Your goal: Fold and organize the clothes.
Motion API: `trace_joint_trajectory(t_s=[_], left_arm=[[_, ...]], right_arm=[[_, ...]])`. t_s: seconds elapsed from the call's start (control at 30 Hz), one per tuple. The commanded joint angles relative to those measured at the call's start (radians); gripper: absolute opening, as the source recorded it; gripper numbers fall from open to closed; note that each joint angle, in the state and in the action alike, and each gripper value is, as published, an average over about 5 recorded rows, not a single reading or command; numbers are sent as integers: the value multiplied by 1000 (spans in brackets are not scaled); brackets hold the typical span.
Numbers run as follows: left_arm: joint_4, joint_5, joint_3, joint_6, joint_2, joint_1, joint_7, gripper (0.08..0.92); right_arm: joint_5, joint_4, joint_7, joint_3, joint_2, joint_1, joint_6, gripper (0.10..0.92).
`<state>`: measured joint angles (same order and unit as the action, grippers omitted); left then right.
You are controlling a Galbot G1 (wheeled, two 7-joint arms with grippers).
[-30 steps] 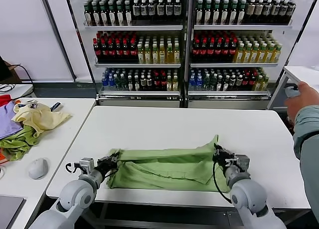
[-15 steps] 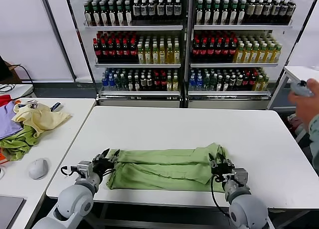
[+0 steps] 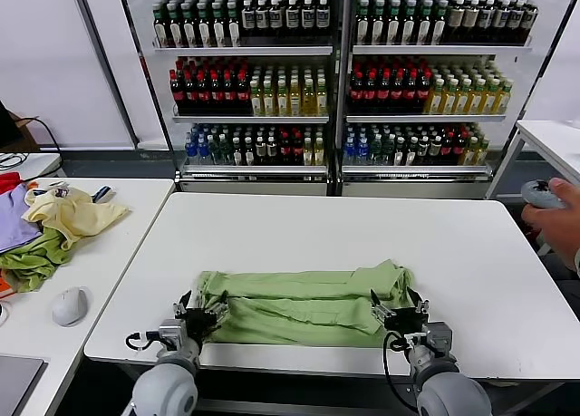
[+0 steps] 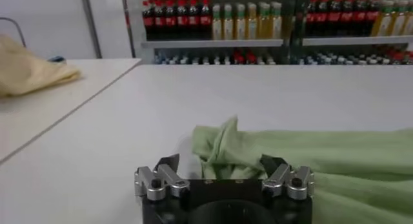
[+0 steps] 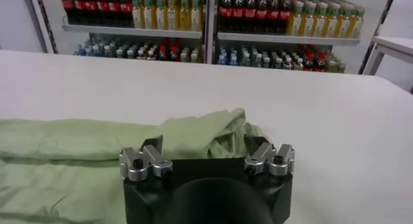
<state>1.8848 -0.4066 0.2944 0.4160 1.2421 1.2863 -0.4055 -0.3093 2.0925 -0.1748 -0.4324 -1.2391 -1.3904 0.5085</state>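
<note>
Both grippers released, T-shirt (image 3: pixel 304 304) dropped flat

Our two grey arms with black grippers

We have round, smooth, light grey arms, the left arm (image 3: pixel 165 396) and the right arm (image 3: pixel 450 400). Each one ends in a black block with silver metal parts on it. On the left gripper (image 4: pixel 223 170) we see two shiny silver pieces, each with a small dark screw, and short black fingers (image 4: pixel 169 163). The right gripper (image 5: pixel 205 153) looks the same, with silver pieces, screws and black fingers (image 5: pixel 151 148). A thin black cable (image 3: pixel 389 362) loops beside our right wrist, and another cable (image 3: pixel 143 339) curls by our left wrist.
</note>
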Motion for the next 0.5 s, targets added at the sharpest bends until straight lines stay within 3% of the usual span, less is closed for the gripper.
trace_joint_trajectory(t_s=[0.03,0.3,0.5], left_arm=[[-28,64,14,-14,131,36,-33,771],[-29,-53,72,-41,101,21,13,542],[-34,-147,201,-51,58,-2,50,369]], right_arm=[[11,16,2,-1,-2,-20,-5,823],[10,24,3,-2,-3,-21,-11,823],[9,31,5,-11,-1,-25,-18,823]])
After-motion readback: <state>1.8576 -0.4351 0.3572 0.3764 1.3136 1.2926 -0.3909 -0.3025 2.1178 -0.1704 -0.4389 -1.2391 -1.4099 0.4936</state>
